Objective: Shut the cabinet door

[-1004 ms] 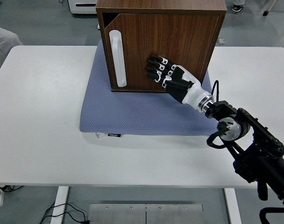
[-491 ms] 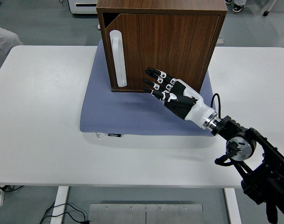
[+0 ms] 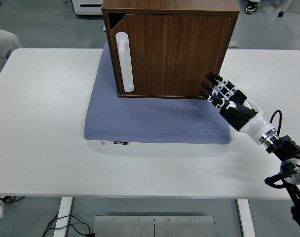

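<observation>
- The wooden cabinet [image 3: 169, 47] stands on a blue-grey mat [image 3: 155, 118] at the far middle of the white surface [image 3: 41, 123], its front facing the robot.
- The cabinet door [image 3: 177, 54] now lies nearly flush with the frame; only a thin dark wedge remains at the top left corner, above the long white handle [image 3: 124, 61].
- A second ago the right hand [image 3: 229, 101] was pressed flat against the lower middle of the door. Half a second ago it had dropped to the door's bottom edge, and now it has pulled away to the right, just beside the cabinet's lower right corner and over the mat's edge.
- Its fingers [image 3: 214, 86] are extended and loosely spread, gripping nothing; whether the tips touch the cabinet's corner cannot be told.
- The door itself has not visibly shifted across these moments, so the push appears finished and the arm is withdrawing.
- Judged from this, the task looks essentially complete, though the small gap at the top corner leaves some doubt about full closure.
- The left arm does not show.
</observation>
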### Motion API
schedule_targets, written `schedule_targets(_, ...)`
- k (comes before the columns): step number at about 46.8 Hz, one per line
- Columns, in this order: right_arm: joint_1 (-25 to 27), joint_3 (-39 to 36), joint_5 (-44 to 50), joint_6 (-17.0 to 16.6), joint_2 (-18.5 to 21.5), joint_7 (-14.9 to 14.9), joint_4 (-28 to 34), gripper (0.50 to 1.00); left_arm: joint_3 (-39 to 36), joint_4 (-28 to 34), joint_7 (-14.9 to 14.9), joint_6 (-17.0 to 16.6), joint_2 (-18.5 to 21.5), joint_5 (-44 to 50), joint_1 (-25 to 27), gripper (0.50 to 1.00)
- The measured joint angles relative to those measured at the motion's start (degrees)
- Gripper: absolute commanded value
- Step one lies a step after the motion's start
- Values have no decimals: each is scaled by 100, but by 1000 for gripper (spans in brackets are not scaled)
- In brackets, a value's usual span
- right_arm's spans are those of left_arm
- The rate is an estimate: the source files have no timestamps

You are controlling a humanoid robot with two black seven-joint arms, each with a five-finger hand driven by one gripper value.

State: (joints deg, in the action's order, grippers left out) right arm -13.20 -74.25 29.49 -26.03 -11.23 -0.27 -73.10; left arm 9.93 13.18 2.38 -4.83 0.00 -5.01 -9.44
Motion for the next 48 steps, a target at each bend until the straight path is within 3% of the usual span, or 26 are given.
schedule_targets(11,319,-677,-31,36,-110,0,-14,1000,0,0,1,0,0,0,2,1000)
schedule_targets(20,314,-1188,-158,311,245,-49,190,1000,0,0,1,0,0,0,3,1000)
schedule_targets(26,177,-1588,-225,594,669,-82,620,1000,0,0,-1,0,0,3,3,1000)
schedule_targets(34,-202,-1912,-235,666,1064,-201,1296,1000,0,0,0,0,0,2,2,1000)
schedule_targets(48,-461,-2315,-444,776,1124,-273,1658,1000,0,0,0,0,0,0,2,1000)
